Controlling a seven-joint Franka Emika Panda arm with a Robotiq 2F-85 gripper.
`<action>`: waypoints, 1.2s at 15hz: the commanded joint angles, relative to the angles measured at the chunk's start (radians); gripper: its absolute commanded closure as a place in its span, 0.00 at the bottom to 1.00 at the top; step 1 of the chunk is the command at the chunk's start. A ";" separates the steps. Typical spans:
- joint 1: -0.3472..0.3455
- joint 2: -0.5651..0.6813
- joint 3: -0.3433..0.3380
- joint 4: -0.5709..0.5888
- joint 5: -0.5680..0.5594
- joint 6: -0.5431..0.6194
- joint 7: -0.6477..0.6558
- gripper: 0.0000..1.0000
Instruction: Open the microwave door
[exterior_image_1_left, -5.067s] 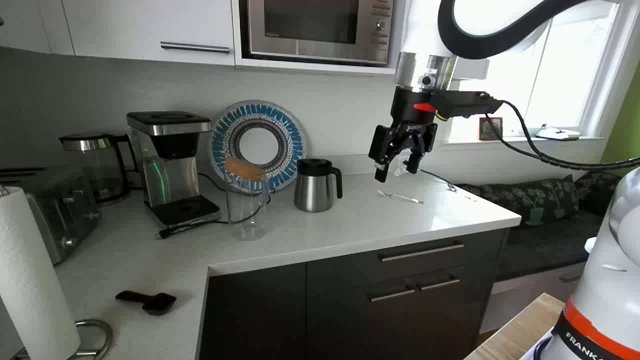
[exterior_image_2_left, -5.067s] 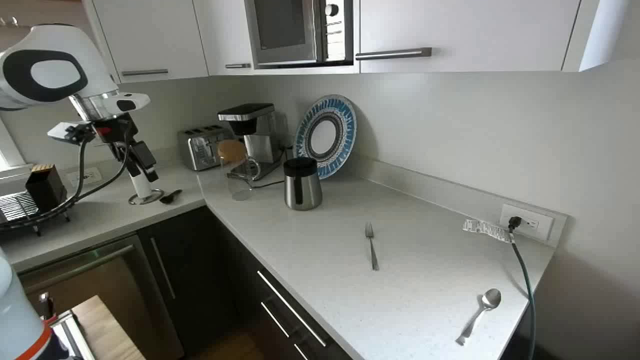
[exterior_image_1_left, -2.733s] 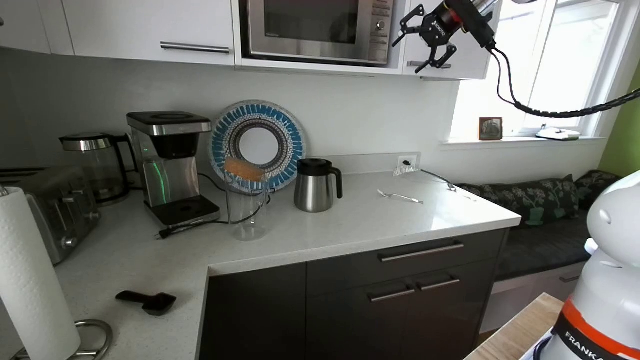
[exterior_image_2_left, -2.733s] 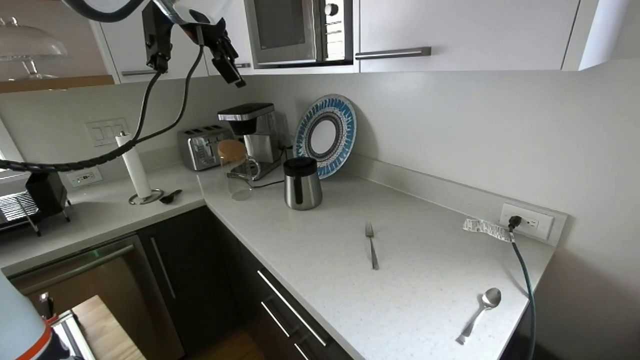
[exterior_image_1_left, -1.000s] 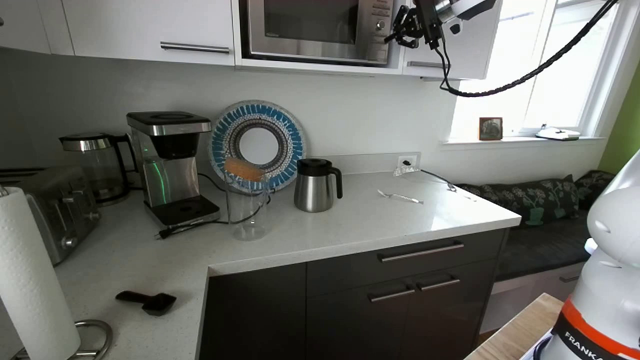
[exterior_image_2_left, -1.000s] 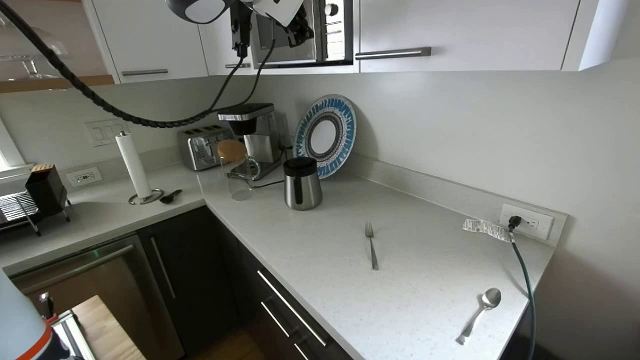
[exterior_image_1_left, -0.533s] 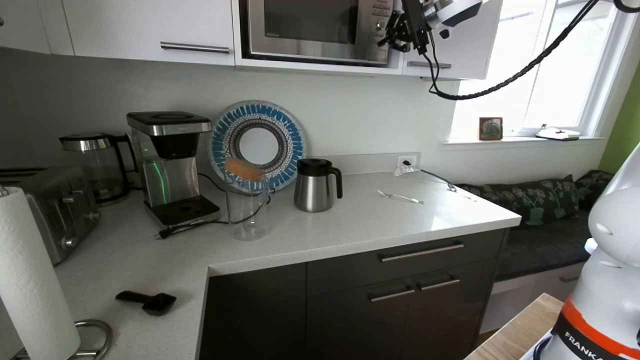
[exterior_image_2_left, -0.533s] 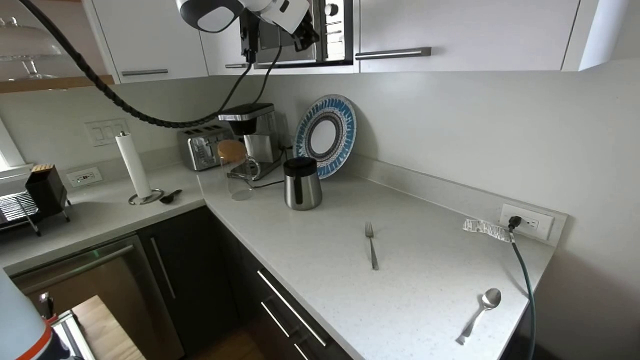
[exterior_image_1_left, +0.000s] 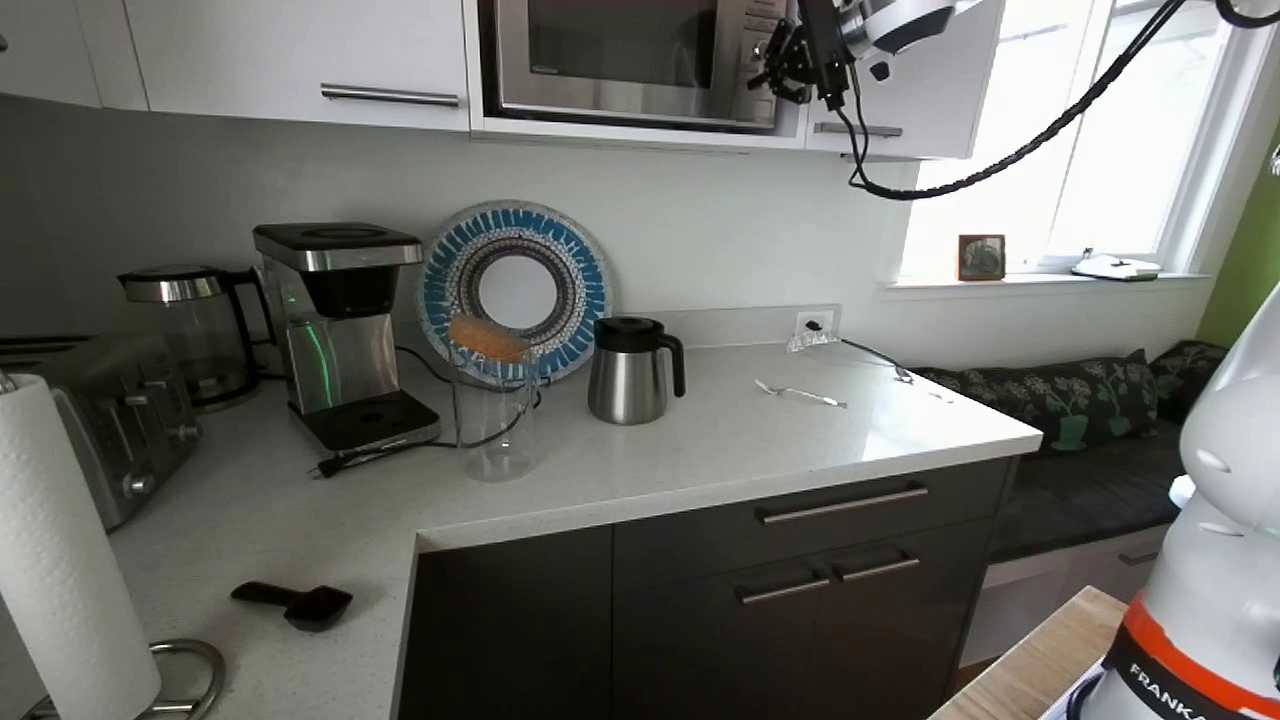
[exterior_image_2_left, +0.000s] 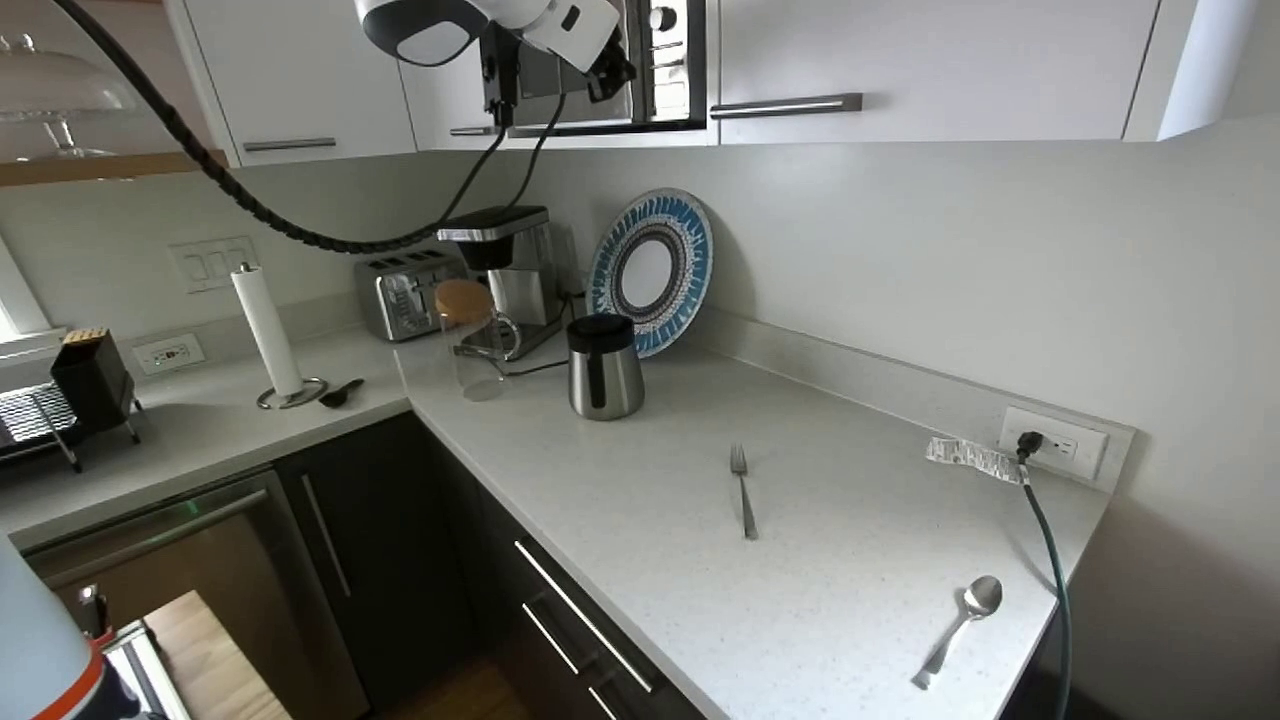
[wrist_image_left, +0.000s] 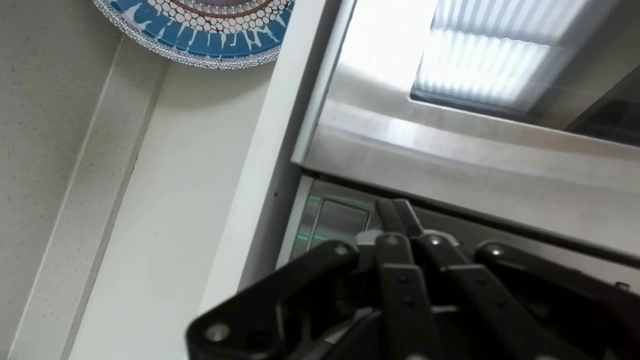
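Note:
The microwave door (exterior_image_1_left: 620, 45), a dark window in a steel frame, sits closed in its white cabinet opening. In the wrist view, the door's steel frame (wrist_image_left: 465, 160) runs along a dark gap beside the control panel. A large rectangular button (wrist_image_left: 340, 220) lies on that panel near its lower end. My gripper (wrist_image_left: 397, 202) is shut, its two fingertips together with nothing between them. The tips are over the panel, beside the button and close to the gap; whether they touch is unclear. In both exterior views the gripper (exterior_image_1_left: 757, 80) is at the panel's front, partly covering it.
The white cabinet edge (wrist_image_left: 250, 185) borders the microwave underneath. A cabinet door with a handle (exterior_image_2_left: 790, 106) adjoins it. On the counter below stand a patterned plate (exterior_image_1_left: 590, 290), a steel jug (exterior_image_1_left: 628, 385) and a coffee maker (exterior_image_1_left: 345, 350). The arm's cable (exterior_image_1_left: 1000, 170) hangs in a loop.
The gripper has risen from above the counter to the microwave panel and gone from open to shut. Over the last second it has shifted slightly left in an exterior view. The door has not moved.

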 joint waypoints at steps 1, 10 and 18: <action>0.012 0.011 -0.002 0.013 0.066 0.007 -0.055 1.00; -0.024 -0.024 0.026 -0.035 -0.001 -0.092 -0.017 1.00; -0.091 -0.051 0.035 -0.055 -0.279 -0.142 0.194 1.00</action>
